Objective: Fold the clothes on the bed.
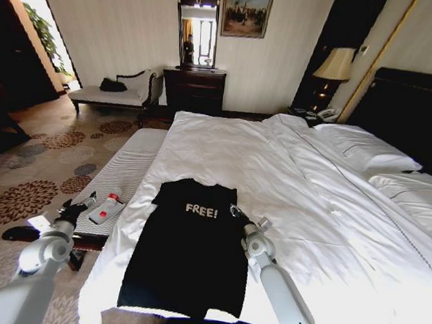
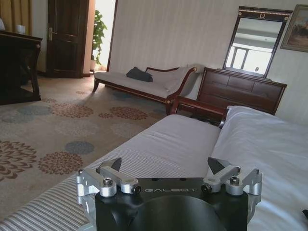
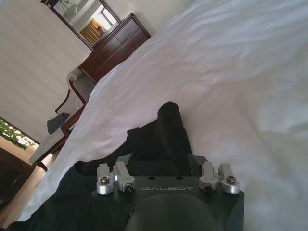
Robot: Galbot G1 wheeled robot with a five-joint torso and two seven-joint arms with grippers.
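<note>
1. The black T-shirt [image 1: 188, 252] is lying flat on the white bed [image 1: 295, 181], near the foot end and toward the bench side, with its white "FREE!" lettering [image 1: 201, 210] facing up across the chest.
2. The lower hem of the shirt is reaching almost to the mattress edge nearest the robot.
3. The right gripper [image 1: 236, 212] is hovering at the shirt's sleeve on the robot's right, just beside the lettering; its jaws are standing apart.
4. From the right wrist view, the right gripper [image 3: 162, 162] is sitting low over a raised fold of black fabric [image 3: 166, 130], with the fingers spread to either side of it and not pinching it.
5. The left gripper [image 1: 81, 207] is hanging over the striped bench [image 1: 123, 178] beside the bed, well apart from the shirt, and its jaws are wide apart with nothing between them.
6. A small white bottle with a red band [image 1: 105, 208] is lying on the bench just beside the left gripper.
7. In the left wrist view the left gripper [image 2: 163, 166] is pointing along the bench toward the cream chaise [image 2: 144, 82] and the dark wooden dresser [image 2: 240, 91].
</note>
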